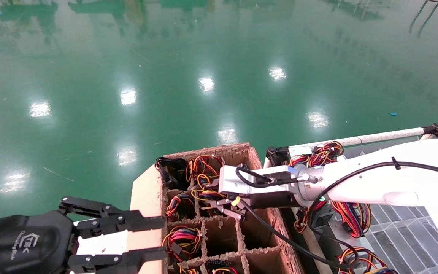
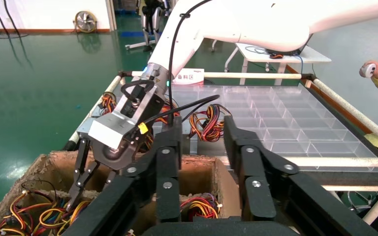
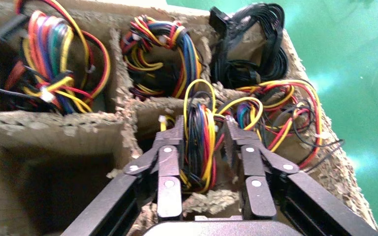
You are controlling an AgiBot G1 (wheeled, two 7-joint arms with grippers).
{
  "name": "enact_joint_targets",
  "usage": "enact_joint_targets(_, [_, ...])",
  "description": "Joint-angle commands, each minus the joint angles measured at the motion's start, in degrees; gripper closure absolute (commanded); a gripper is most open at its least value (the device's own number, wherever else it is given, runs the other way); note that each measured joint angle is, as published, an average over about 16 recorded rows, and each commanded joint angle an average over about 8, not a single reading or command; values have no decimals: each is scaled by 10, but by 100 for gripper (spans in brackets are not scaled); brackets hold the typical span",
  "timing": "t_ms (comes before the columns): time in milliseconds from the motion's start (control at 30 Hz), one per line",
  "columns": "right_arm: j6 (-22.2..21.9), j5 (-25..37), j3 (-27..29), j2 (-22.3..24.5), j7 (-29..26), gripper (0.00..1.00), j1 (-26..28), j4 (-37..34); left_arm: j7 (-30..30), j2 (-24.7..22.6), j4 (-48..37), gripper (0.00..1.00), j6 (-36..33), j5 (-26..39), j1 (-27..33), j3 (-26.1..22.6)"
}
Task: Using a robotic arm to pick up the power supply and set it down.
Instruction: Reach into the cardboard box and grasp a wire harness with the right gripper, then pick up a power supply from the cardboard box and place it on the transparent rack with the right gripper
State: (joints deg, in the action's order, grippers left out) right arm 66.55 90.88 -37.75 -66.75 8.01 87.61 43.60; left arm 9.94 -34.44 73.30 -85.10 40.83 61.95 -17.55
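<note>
The power supply [image 3: 199, 142] sits down in a cell of the cardboard box [image 1: 255, 160], in the box's middle row, w/ only its loop of yellow, red & black wires showing. The right end effector [image 3: 204, 147] is down in that cell, one finger on each side of the wire loop, hugging it close; can't tell if it's squeezing yet. Other cells nearby hold more wire bundles [image 3: 160, 44]. The left end effector [image 1: 143, 239] hangs by the box's left edge, fingers slightly apart, nothing in it. A clear tray [image 2: 295, 115] w/ many little slots sits past the box's right side.
</note>
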Motion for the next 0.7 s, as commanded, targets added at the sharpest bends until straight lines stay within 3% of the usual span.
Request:
enact_joint_targets(33, [-3,4,-2,-2,3,100,1,-3,0,0,0,0,0,0,0,0])
enact_joint_targets(367, [1,7,-5,-7,1,100,6,-9,0,0,0,0,0,0,0,0])
enact_joint_targets(700, [19,-6,4,16,-23,100,12,25,0,0,0,0,0,0,0,-1])
